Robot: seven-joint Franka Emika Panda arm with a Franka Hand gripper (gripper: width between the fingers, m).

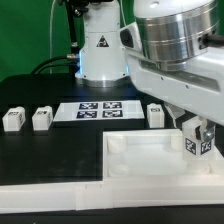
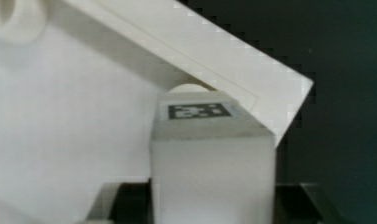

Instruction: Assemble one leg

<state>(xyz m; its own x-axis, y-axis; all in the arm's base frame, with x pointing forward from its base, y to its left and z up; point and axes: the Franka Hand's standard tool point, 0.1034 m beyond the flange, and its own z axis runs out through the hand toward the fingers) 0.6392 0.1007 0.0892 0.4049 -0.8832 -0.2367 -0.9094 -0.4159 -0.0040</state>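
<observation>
— Largest entry?
— Panel: flat, near side, towards the exterior view's right.
— Next?
— Marker board: far centre, fixed reference.
— Then you?
— My gripper: jaws clamped on one leg, held upright at the panel's corner on the exterior view's right, I judge for seating it there.
— Smallest?
— Spare legs: two at the exterior view's left and one just right of the board, parked clear until needed.

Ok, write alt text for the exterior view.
The Franka arm's gripper holds a small white tagged leg just above the large white square panel, near the exterior view's right edge. Three more legs lie behind on the black table, flanking the marker board.
</observation>
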